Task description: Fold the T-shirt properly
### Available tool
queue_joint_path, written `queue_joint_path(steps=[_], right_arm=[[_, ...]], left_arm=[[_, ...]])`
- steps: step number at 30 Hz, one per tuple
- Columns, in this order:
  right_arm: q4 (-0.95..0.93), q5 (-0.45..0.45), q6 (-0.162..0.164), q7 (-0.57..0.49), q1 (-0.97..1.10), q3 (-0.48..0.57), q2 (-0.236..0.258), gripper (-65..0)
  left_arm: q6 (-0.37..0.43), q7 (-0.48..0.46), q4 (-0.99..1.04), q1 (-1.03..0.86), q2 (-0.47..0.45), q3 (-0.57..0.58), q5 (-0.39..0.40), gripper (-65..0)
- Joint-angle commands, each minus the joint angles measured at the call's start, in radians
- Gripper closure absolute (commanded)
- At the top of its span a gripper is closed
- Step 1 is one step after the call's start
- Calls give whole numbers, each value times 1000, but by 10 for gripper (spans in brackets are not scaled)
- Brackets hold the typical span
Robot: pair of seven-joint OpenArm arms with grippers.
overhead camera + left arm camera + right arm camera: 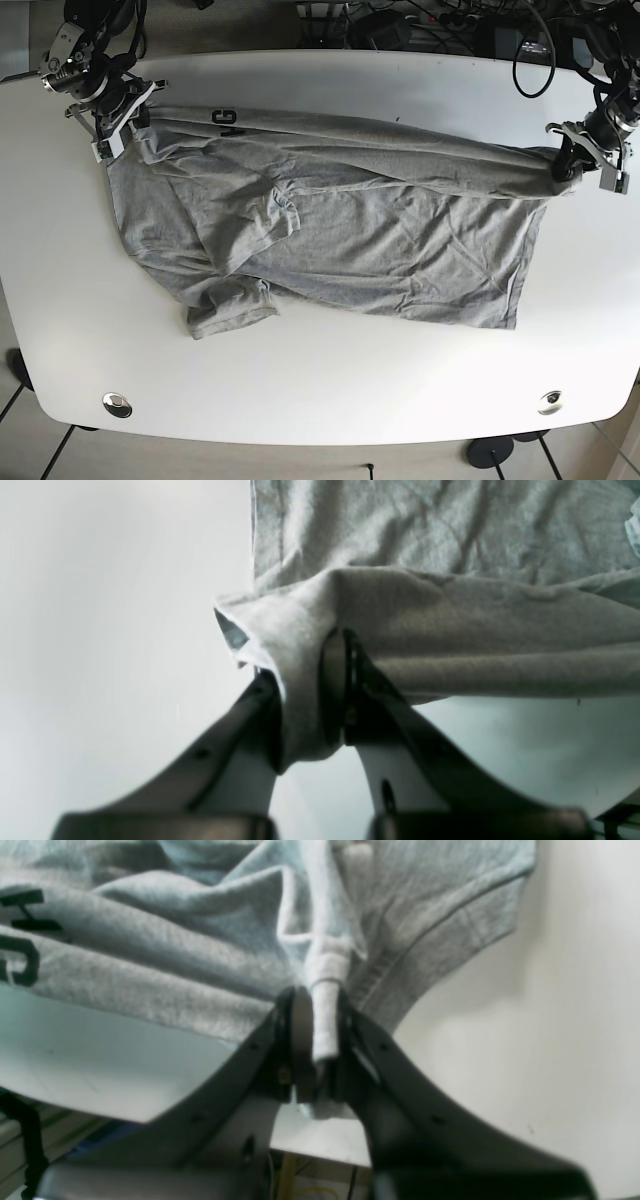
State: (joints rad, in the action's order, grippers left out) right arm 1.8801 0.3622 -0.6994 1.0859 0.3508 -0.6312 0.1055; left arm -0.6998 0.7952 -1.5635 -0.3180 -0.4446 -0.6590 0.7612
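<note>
Both grippers, left [310,690] and right [320,1040], are clamped on the far edge of the T-shirt [340,230], stretched across the table [320,400]. One lengthwise fold is judged underway; sleeves and crosswise folds are left

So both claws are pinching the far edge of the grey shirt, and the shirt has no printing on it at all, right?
Not quite. Both grippers, left and right, do pinch the shirt along its far edge, but it has printing: the right wrist view shows dark letters on the fabric, and the base view shows some by the fold.
</note>
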Motion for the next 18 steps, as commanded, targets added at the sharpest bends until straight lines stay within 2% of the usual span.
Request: queue_joint_path(steps=[1, 3, 6, 8, 14, 18], right_arm=[[57, 2, 1, -10, 8, -8, 13, -136], [77, 51, 1, -10, 31, -8, 13, -273], [75, 211, 1, -10, 61, -8, 30, -504], [72, 258, 1, -10, 61, -8, 38, -580], [57, 260, 1, 20, -20, -3, 30, -574], [-81, 258, 1, 67, -92, -8, 36, -556]], left_arm=[[2, -26, -15, 1, -26, -6, 16, -10], [2, -26, -15, 1, -26, -5, 16, -10], [2, -26, -15, 1, -26, -5, 16, -10], [2, -26, -15, 1, -26, -3, 16, -10], [2, -26, -15, 1, -26, -3, 14, -10], [2, -26, -15, 3, -26, -3, 14, -10]])
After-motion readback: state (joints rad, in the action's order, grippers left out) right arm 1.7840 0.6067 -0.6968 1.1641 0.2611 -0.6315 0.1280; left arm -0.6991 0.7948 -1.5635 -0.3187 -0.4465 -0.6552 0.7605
